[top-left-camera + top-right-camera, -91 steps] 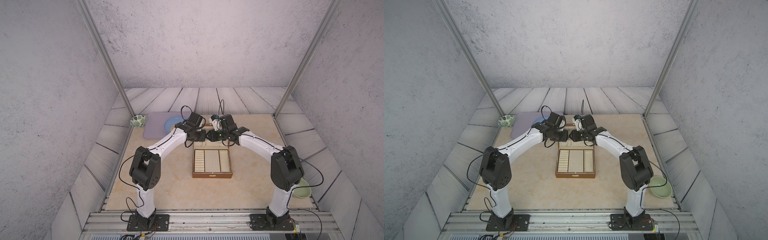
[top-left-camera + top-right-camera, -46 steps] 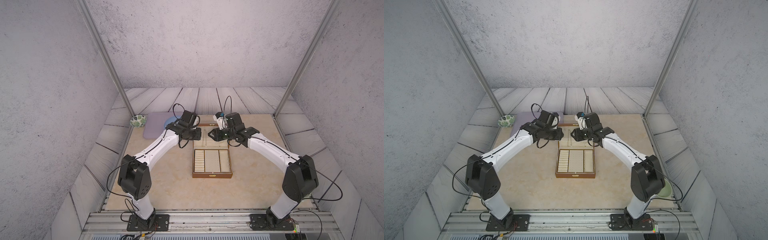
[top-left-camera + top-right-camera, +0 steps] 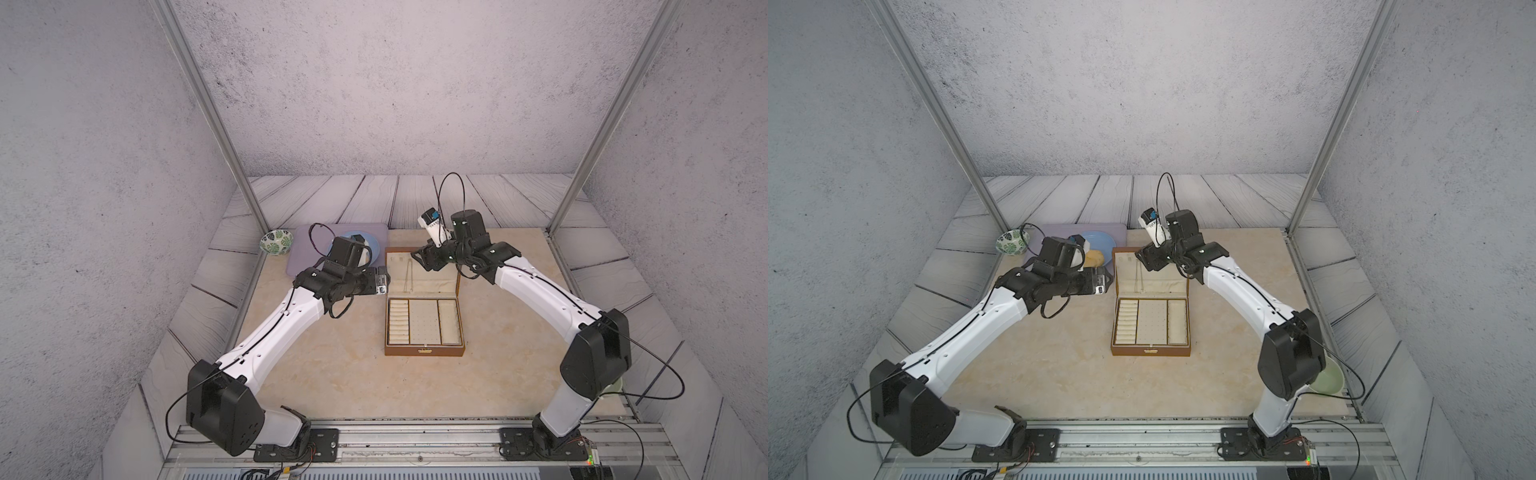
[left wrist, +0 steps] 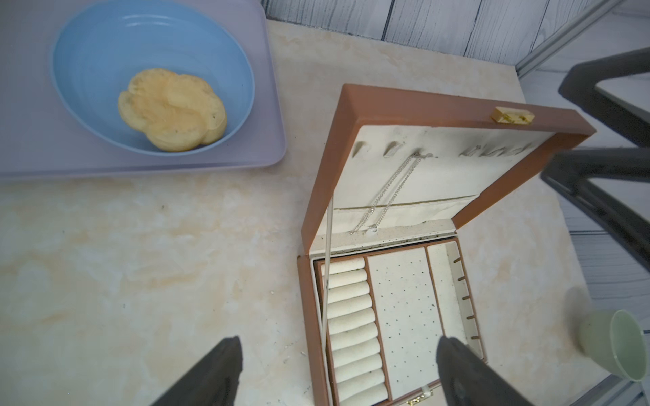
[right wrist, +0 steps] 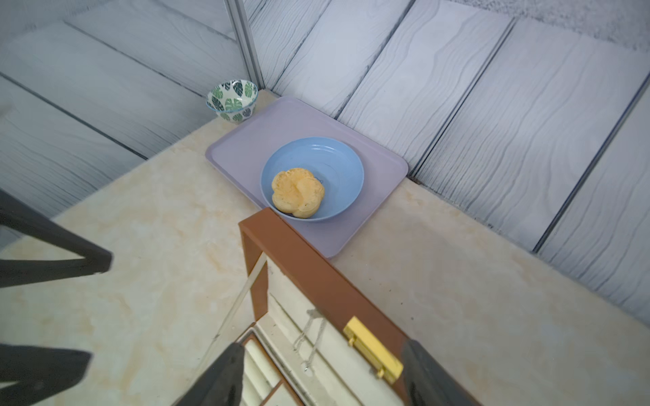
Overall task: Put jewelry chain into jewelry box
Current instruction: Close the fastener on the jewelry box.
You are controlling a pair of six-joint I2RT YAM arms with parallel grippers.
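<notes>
Hanging from a hook (image 4: 416, 154) in the raised lid, the jewelry chain (image 4: 390, 191) drapes as a thin double strand down the cream lining. Its lower end lies near the hinge of the jewelry box (image 4: 415, 105). We see the box open on the marbled table (image 4: 140, 246), with its ring rolls and dotted panel uncovered. The left gripper (image 4: 337, 346) hovers by the box's left side, fingers spread wide and holding nothing. The right gripper (image 5: 322, 346) sits over the lid's top edge by the gold clasp (image 5: 373, 346), fingers parted and empty; whether they touch the lid, we cannot quite tell. Beside the box, a lilac tray (image 5: 239, 147) carries a blue bowl (image 5: 337, 158) with a bun (image 5: 298, 191).
</notes>
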